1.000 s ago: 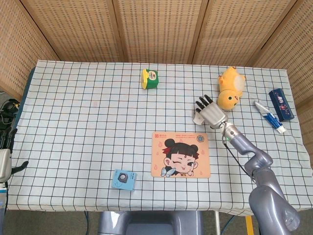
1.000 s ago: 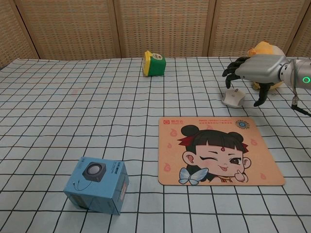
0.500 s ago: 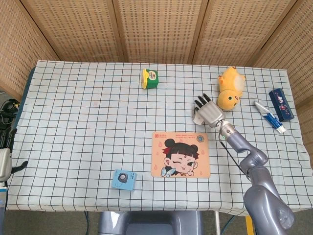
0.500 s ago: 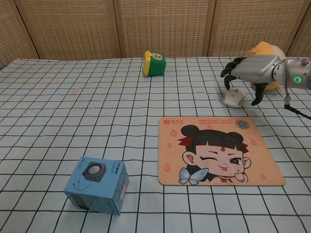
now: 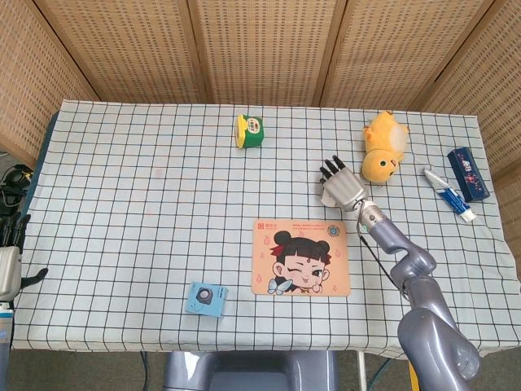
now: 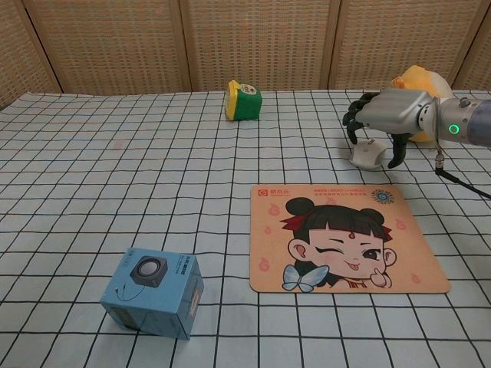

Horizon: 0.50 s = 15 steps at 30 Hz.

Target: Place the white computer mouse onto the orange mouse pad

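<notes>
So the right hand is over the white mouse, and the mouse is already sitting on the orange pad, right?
Not quite. The right hand is over the white mouse, but the chest view shows the mouse on the checked tablecloth, beyond the orange mouse pad, not on it.

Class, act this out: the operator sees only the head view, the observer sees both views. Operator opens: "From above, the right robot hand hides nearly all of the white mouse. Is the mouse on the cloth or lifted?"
Observer: On the cloth. In the chest view the white mouse sits flat on the checked tablecloth under the right robot hand.
Operator: Where are the fingers?
Observer: Curled down on either side of it, the dark fingertips on one side. I cannot tell whether they squeeze it.
Operator: Is any part on the pad?
Observer: No. A strip of cloth shows between the mouse and the far edge of the orange mouse pad.
</notes>
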{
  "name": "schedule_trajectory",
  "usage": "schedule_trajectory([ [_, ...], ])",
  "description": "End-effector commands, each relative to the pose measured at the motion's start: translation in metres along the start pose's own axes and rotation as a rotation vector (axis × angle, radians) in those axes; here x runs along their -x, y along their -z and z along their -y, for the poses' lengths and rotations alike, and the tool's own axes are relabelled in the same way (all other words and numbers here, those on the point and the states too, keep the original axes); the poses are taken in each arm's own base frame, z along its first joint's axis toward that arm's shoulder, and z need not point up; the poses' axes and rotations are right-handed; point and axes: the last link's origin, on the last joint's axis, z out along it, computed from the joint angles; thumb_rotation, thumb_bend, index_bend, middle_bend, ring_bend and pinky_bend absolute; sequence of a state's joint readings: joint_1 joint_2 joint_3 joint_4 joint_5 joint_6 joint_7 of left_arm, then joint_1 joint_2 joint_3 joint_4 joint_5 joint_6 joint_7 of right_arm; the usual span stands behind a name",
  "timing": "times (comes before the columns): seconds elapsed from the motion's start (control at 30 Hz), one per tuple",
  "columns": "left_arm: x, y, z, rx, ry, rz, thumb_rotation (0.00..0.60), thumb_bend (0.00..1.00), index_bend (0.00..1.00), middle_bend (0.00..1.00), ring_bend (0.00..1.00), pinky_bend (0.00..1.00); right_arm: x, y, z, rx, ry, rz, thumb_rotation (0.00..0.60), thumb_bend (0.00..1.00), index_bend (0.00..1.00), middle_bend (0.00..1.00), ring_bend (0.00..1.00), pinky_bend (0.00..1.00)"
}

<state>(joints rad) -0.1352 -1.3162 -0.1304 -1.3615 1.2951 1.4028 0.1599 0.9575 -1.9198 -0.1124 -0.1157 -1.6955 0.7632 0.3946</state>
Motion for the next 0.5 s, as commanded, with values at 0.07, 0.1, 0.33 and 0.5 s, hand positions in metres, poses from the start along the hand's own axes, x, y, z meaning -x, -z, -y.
schedule_trajectory([
  [0.07, 0.0003, -0.0004, 0.0004, -0.002, 0.001, 0.001, 0.600, 0.00, 0.00, 0.00, 0.00, 0.00, -0.0010, -0.0010, 0.0003, 0.002, 0.007, -0.001, 0.600, 0.21, 0.38, 0.21, 0.08, 0.11],
  [0.1, 0.0004, -0.0004, 0.0005, -0.002, 0.000, 0.001, 0.600, 0.00, 0.00, 0.00, 0.00, 0.00, -0.0012, -0.0013, 0.0005, 0.003, 0.007, -0.002, 0.600, 0.21, 0.38, 0.21, 0.08, 0.11],
  [0.33, 0.0010, -0.0007, 0.0002, -0.003, -0.002, 0.004, 0.600, 0.00, 0.00, 0.00, 0.00, 0.00, -0.0032, -0.0031, 0.0035, -0.007, 0.017, -0.007, 0.600, 0.21, 0.37, 0.19, 0.08, 0.11],
  [0.5, 0.0017, -0.0010, 0.0000, -0.002, -0.004, 0.006, 0.600, 0.00, 0.00, 0.00, 0.00, 0.00, -0.0034, -0.0047, 0.0047, -0.009, 0.028, 0.001, 0.600, 0.21, 0.36, 0.17, 0.08, 0.11],
])
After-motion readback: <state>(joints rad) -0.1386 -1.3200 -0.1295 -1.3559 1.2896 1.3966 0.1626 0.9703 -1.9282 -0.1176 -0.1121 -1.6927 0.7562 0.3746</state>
